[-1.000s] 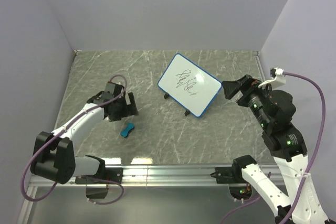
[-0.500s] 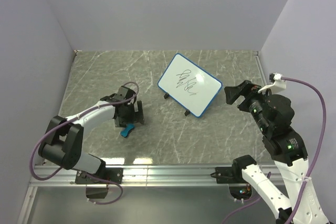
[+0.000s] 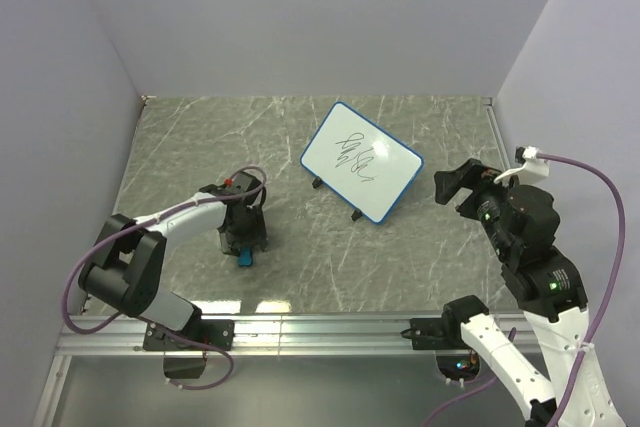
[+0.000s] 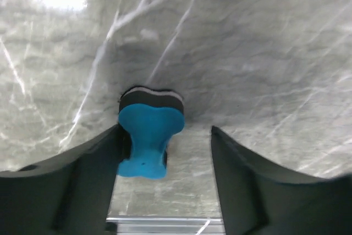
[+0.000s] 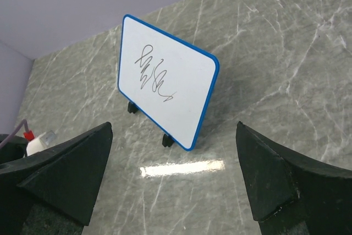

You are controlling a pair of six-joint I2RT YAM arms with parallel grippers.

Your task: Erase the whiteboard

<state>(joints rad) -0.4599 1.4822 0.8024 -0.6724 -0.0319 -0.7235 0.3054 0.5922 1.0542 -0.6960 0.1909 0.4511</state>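
Observation:
The whiteboard (image 3: 361, 161) stands propped on black feet at the middle of the table, white with a blue rim and a black scribble; it also shows in the right wrist view (image 5: 165, 86). The small blue eraser (image 3: 243, 253) lies on the table at the left. My left gripper (image 3: 245, 243) is down over it, jaws open; in the left wrist view the eraser (image 4: 148, 138) sits between the fingers (image 4: 82, 182), against the left one. My right gripper (image 3: 450, 184) is open and empty, right of the board.
The marble-patterned table (image 3: 300, 277) is walled by lilac panels at the back and sides. A metal rail (image 3: 320, 327) runs along the near edge, also seen in the left wrist view (image 4: 165, 225).
My left gripper has swung right and down onto the eraser and now straddles it. My right gripper has drifted slightly down and right. The whiteboard has not moved.

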